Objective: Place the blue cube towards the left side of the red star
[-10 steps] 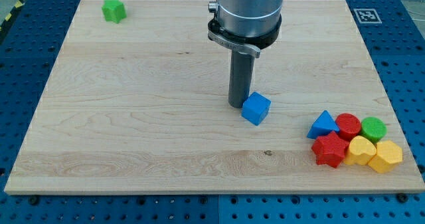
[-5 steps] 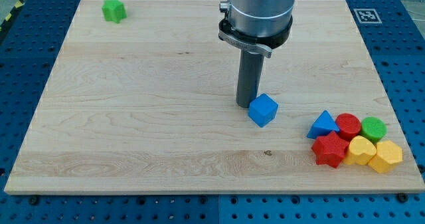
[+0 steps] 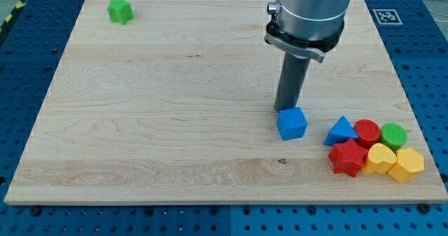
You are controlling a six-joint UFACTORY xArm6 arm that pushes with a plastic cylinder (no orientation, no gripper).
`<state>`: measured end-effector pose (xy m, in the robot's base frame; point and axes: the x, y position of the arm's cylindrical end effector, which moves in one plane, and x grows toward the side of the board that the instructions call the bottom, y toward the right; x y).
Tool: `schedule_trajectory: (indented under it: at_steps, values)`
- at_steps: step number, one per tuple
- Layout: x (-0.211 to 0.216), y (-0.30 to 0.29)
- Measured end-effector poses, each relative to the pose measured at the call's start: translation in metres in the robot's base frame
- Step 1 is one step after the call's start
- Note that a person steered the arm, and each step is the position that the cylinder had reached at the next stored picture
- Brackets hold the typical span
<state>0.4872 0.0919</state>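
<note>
my tip (image 3: 285, 110) sits at the blue cube (image 3: 292, 123)'s top-left edge, seemingly touching; no jaws exist to clench. the cube lies on the bench (image 3: 154, 124), left of the red star (image 3: 348, 157), well apart.

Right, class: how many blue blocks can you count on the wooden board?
2. The blue cube sits right below my tip, touching it. The blue triangle is at the left edge of the cluster at the view's right. None looks hidden.
</note>
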Motion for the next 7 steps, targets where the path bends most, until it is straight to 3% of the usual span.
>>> schedule_trajectory:
  at_steps: [7]
  values:
    - [0.017,-0.013]
